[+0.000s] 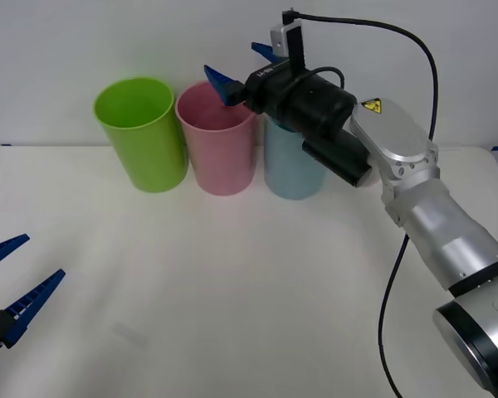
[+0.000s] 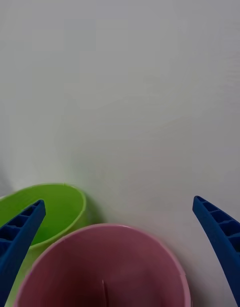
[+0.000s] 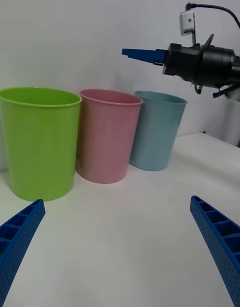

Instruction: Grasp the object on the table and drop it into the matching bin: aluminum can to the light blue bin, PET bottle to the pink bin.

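Three tall round plastic bins are standing in a row at twelve o'clock on the white table point(image 1: 232, 282): a lime green bin point(image 1: 141, 133), the pink bin point(image 1: 220, 149) in the middle, and the light blue bin point(image 1: 289, 166) at its right. All three are smooth-walled, slightly tapered and open at the top. Two grippers are showing. The right gripper point(image 1: 245, 70) is hovering above the pink bin's rim, its two blue ribbed fingers spread wide apart and holding nothing. In the right wrist view, the pink bin's mouth point(image 2: 107, 267) is lying directly beneath the gripper, its inside dim; the PET bottle cannot be made out there, so its place and pointing cannot be told. The left gripper point(image 1: 12, 286) is waiting well above the table at eight o'clock, fingers apart and empty.
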